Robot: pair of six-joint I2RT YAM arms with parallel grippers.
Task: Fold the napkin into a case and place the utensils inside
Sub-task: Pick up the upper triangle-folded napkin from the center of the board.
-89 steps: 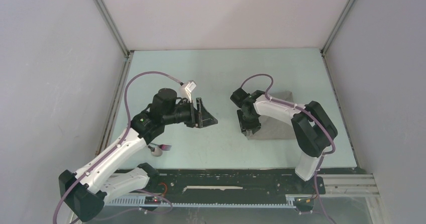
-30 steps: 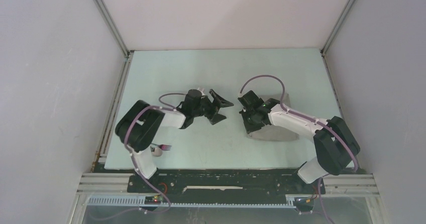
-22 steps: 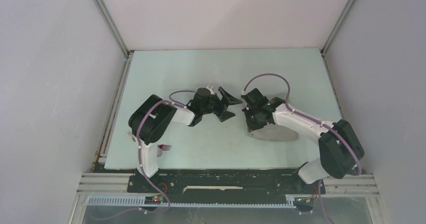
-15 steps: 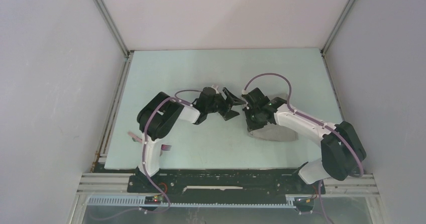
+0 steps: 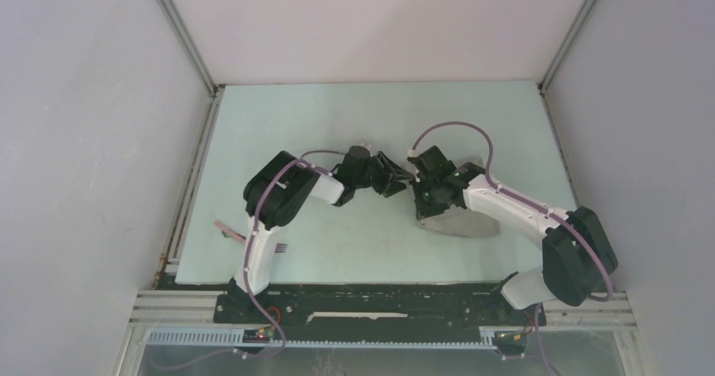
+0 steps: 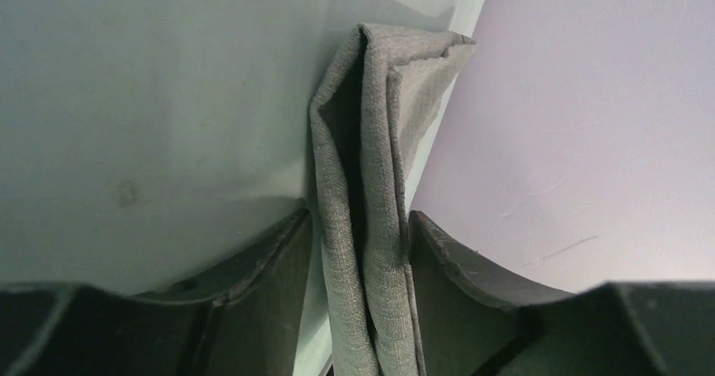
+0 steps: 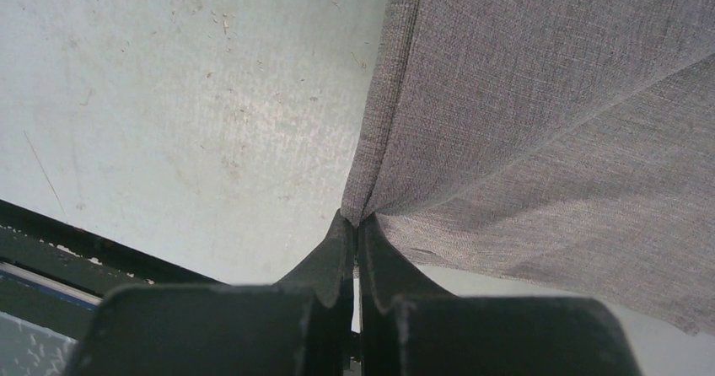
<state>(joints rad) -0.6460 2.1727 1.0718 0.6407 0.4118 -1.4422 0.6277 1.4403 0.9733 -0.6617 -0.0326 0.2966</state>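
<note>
Well back from the left gripper, down by that arm's base, the fork is lying on the table, and a second pinkish handle is poking out on the arm's other side. The left gripper is closing on an upright fold of the napkin, the cloth filling the gap and touching both fingers. Just across from it, the right gripper is pinching the napkin's edge with its fingers fully together, the rest of the cloth lying flat beyond it.

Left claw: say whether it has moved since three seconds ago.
Yes. The left claw has moved right, away from the table's left rail, up to the napkin.
</note>
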